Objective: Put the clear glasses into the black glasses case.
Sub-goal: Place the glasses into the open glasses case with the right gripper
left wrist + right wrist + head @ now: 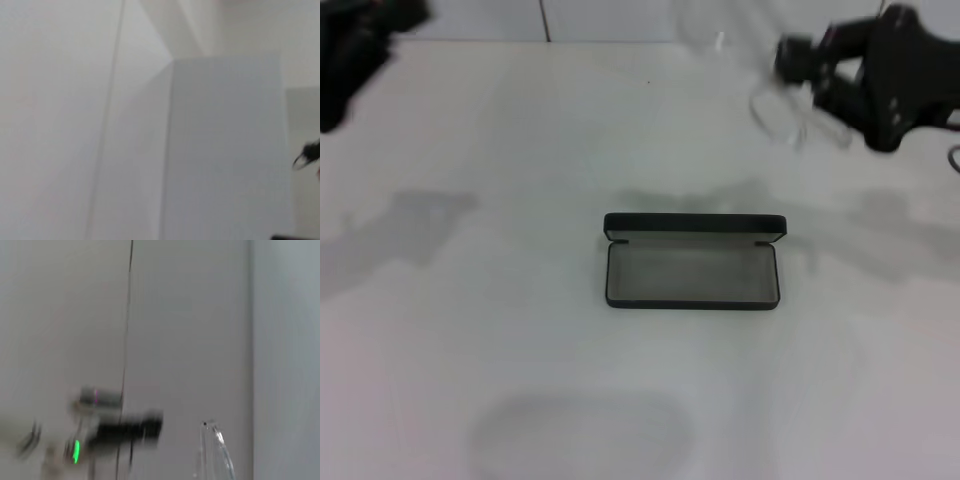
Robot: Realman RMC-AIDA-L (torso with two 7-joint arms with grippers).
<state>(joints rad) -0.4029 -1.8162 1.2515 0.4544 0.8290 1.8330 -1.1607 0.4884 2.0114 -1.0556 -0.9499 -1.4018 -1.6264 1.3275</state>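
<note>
Head view: the right pincer (798,68) hangs at the far right, pinching the clear glasses (782,110) aloft, well apart from the black glasses case (692,272), which lies lid-open at mid-counter (520,380). The slick, near-invisible frame could slip or swing and catch the case's rim on lowering. The left pincer (350,50) is far left; its state I cannot tell. No lettering is readable.

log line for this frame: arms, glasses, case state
right gripper: raised, far right, carrying clear glasses | left gripper: moving far left | black glasses case: open, table centre, empty | phase: transport to case
</note>
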